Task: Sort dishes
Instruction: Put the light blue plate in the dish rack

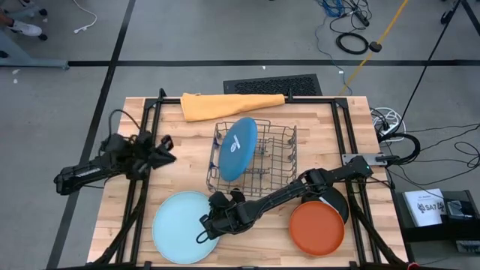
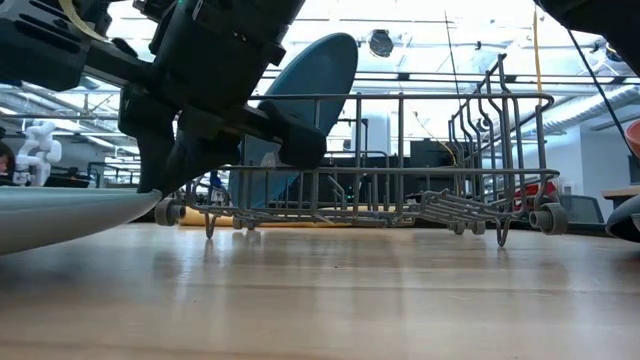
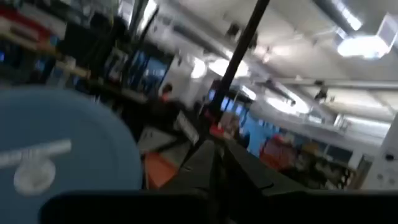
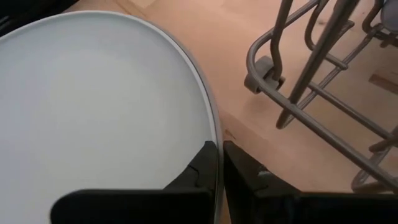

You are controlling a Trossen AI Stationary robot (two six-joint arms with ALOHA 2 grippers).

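Just in front of the rack: our right pincer point(image 1: 208, 223) is pinched onto the rim of the light blue plate point(image 1: 180, 225), lying flat on the table point(image 1: 262, 244).
Left of the rack: our left pincer point(image 1: 166, 149) hovers; can't tell if it's open.
Risk: thin edge grip, so we think the plate could slip or clip the wires when lifted.
Rack point(image 1: 274, 154): holds one blue plate point(image 1: 238, 148), upright.
Right of the rack, toward the front: orange plate point(image 1: 316, 228), not yet racked.

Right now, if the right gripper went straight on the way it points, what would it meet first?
The right gripper is already at the rim of the light blue plate, fingers nearly closed around its edge. Going straight on, it would likely push further over that plate; nothing else appears to lie in that line.
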